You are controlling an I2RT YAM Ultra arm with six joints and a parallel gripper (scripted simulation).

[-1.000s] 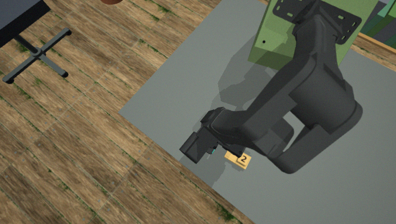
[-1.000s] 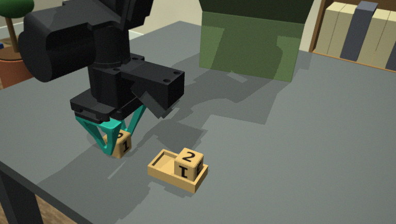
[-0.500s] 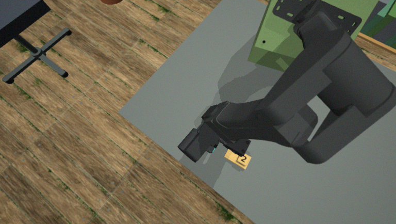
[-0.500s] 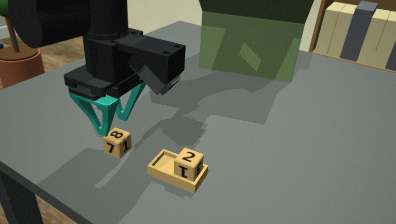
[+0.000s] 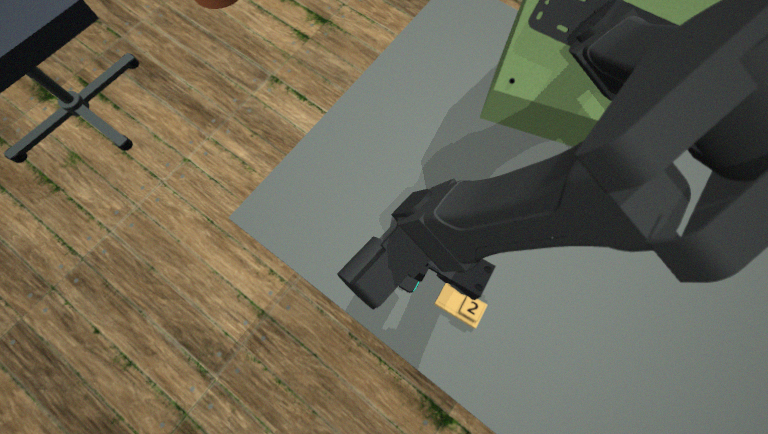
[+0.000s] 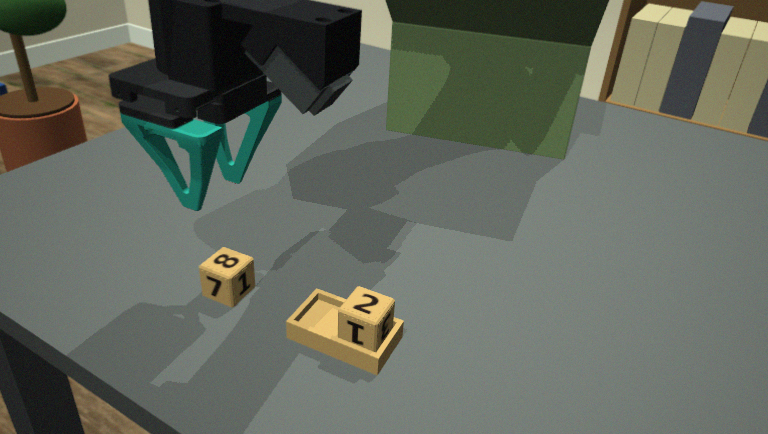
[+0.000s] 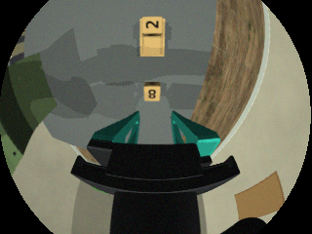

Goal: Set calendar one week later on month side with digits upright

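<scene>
The wooden tray (image 5: 450, 297) (image 6: 328, 344) (image 7: 152, 47) lies flat on the table; no month name is legible on its visible walls. One cube (image 5: 472, 308) (image 6: 366, 316) (image 7: 152, 25) stands in one end of it, 2 on top and an upside-down 1 facing the exterior camera; its right face is hard to read. The other end is empty. The second cube (image 6: 226, 276) (image 7: 152, 93) stands on the table beside the tray, 8 on top, 7 and 1 on its visible sides. My gripper (image 6: 214, 195) (image 7: 155, 114) is open and empty, above and behind that loose cube.
A green block-shaped stand (image 5: 538, 101) (image 6: 481, 84) carries the arm's base at the back of the grey table (image 5: 339, 180) (image 6: 566, 293). The table's edge runs near the loose cube's side. A bookshelf, a plant pot and a chair stand beyond the table.
</scene>
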